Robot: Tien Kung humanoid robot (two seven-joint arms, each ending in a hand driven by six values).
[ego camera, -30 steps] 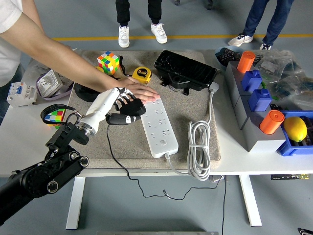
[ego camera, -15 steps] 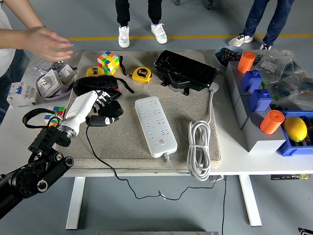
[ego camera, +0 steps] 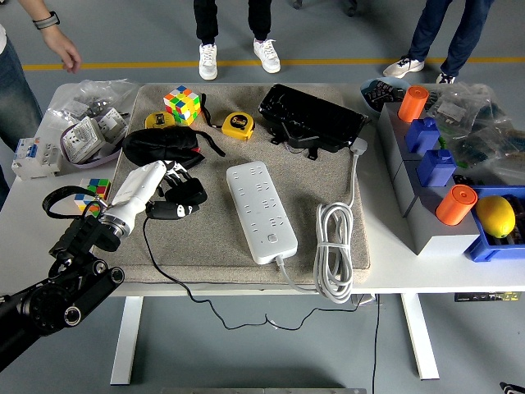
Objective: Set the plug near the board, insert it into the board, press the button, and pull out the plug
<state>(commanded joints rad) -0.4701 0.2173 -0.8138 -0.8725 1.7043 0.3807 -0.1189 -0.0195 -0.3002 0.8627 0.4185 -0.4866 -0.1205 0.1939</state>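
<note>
So the left hand [ego camera: 168,190] is over the left part of the grey mat [ego camera: 328,176], fingers wrapped around the black plug [ego camera: 182,203], gripping it. The plug's thin black cord [ego camera: 176,275] trails off toward the bench's [ego camera: 459,267] near edge and droops below it. The plug sits clearly apart from the white power strip [ego camera: 261,212], which lies diagonally in the middle of the mat, with open mat between the two. The strip's thick white cable [ego camera: 335,246] is coiled up just to its right, and one end runs up toward the black case [ego camera: 312,119] at the mat's far edge.

Right behind the hand there's a black pouch thing [ego camera: 160,146]. Further back toward the far edge are a Rubik's cube [ego camera: 182,104] and a yellow tape measure [ego camera: 238,125]. A second, smaller cube [ego camera: 93,191] is off the mat by the bench's left edge, near the arm, and there are grey electrical bits [ego camera: 86,135] at the far-left corner.

The right side of the bench has grey bins with blue blocks [ego camera: 435,164], two orange cylinders [ego camera: 455,203], and a lemon [ego camera: 495,216] in a blue tray at the right edge.

A person's hand [ego camera: 59,45] hangs at the top left, off the bench and not touching anything. A few pairs of legs [ego camera: 234,25] are standing beyond the far side.
</note>
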